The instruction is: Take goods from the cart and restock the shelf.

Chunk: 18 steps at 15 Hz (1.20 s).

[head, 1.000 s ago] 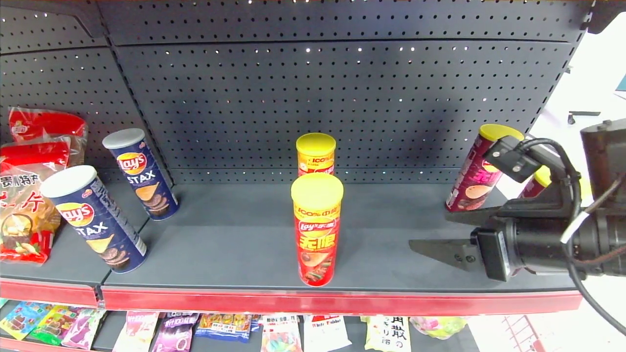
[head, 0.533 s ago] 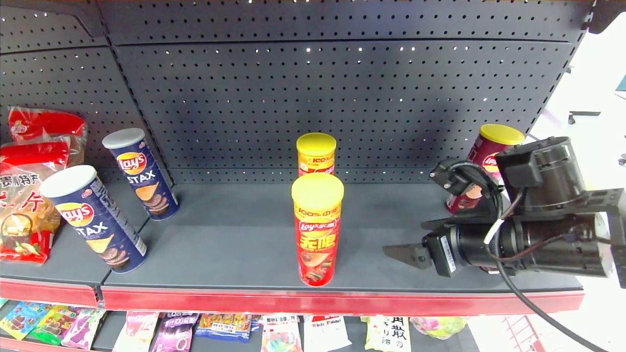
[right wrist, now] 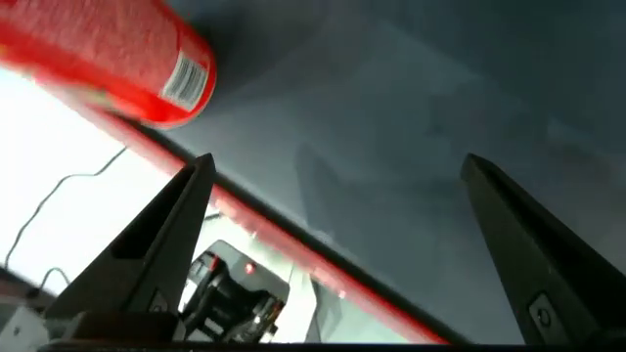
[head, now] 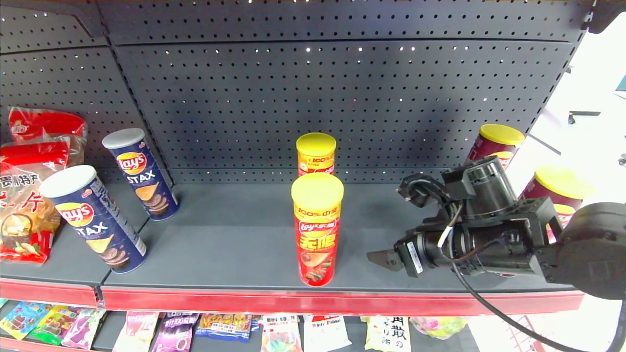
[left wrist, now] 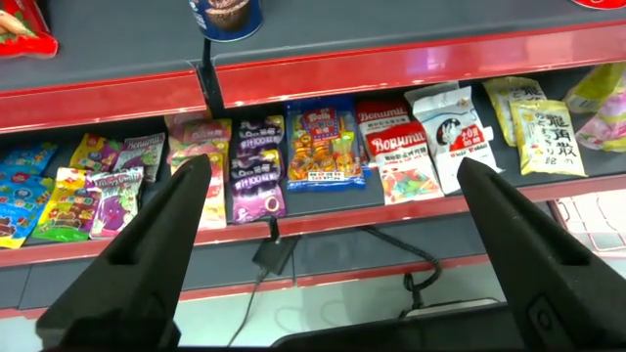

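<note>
On the dark shelf (head: 234, 234), two red cans with yellow lids stand one behind the other at the centre, the front can (head: 317, 230) near the red lip and the back can (head: 316, 154) by the pegboard. Two maroon cans with yellow lids stand at the right end, one at the back (head: 495, 142) and one nearer (head: 557, 188). My right gripper (head: 391, 249) hovers low over the shelf between the front red can and the maroon cans, open and empty (right wrist: 335, 166), with the red can's base (right wrist: 127, 59) close by. In front of the shelves, my left gripper (left wrist: 333, 166) is held open and empty.
Two blue cans (head: 93, 217) (head: 141, 173) lean at the shelf's left, beside red snack bags (head: 29, 195). Candy and snack bags (left wrist: 323, 147) fill the lower shelf (head: 274, 332). A pegboard wall (head: 313, 98) backs the shelf. A black cable (left wrist: 269, 249) hangs below.
My right arm has swung left along the shelf front, away from the maroon cans, which now show more fully. The cans have stayed put.
</note>
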{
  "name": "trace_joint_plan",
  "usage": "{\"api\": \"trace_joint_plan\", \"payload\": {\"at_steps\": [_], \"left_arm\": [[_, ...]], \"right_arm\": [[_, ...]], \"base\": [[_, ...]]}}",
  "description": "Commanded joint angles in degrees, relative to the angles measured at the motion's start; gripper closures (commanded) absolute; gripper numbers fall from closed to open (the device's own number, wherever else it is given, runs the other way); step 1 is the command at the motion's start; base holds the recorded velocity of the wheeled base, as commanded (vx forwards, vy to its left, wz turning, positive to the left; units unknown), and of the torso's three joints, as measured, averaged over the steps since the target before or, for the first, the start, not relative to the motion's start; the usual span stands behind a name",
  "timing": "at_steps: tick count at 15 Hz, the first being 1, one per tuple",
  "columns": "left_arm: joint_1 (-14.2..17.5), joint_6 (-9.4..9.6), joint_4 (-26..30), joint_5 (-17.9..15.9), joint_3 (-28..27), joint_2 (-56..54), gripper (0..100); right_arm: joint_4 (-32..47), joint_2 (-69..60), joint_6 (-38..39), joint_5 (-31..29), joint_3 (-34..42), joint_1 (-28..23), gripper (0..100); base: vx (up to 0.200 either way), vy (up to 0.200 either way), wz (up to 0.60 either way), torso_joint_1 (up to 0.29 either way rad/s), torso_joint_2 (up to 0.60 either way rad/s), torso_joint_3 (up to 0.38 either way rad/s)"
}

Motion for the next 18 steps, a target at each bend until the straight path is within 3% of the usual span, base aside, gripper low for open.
{"api": "trace_joint_plan", "payload": {"at_steps": [1, 18], "left_arm": [[0.0, -0.01, -0.1, 0.0, 0.0, 0.3, 0], [0.0, -0.10, 0.0, 0.0, 0.0, 0.3, 0]], "right_arm": [[-0.9, 3.7, 0.0, -1.0, -0.6, 0.2, 0], [-0.9, 8.4, 3.9, -4.4, -6.6, 4.2, 0]], "base": [[0.000, 0.000, 0.00, 0.000, 0.00, 0.000], [0.000, 0.000, 0.00, 0.000, 0.00, 0.000]]}}
